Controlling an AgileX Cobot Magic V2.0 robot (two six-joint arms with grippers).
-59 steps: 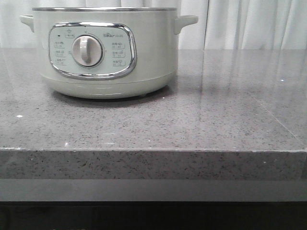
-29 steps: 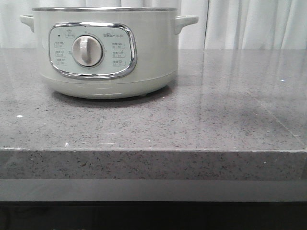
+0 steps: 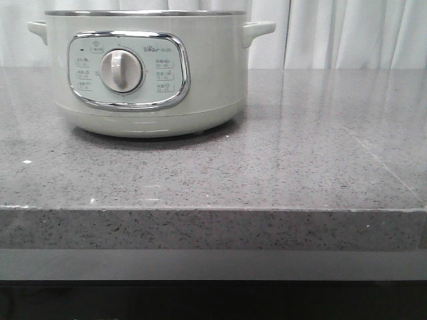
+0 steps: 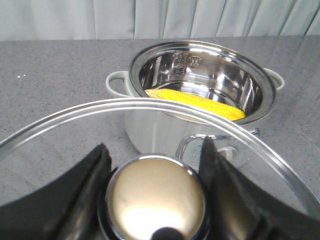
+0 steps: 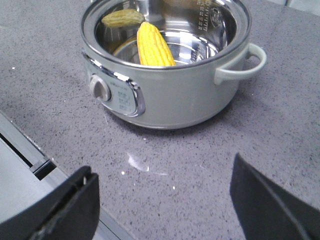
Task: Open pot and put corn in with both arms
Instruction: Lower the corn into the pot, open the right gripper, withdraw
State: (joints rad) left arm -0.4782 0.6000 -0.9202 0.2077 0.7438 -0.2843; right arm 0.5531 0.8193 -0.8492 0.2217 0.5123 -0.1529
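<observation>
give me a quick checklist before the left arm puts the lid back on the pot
1. Corn lies inside the pot: ok; it leans on the inner wall but sits below the rim.
2. Left gripper closed on the lid by its round knob: ok, fingers sit on both sides of the knob.
3. Right gripper open, empty and away from the pot: ok; it hangs above the counter in front of the pot.
4. Nothing over the pot opening: ok in both wrist views.
5. Lid level and centred over the pot: not ok, it is off to one side of the pot.
6. Pot standing flat on the counter: ok in the front view.
</observation>
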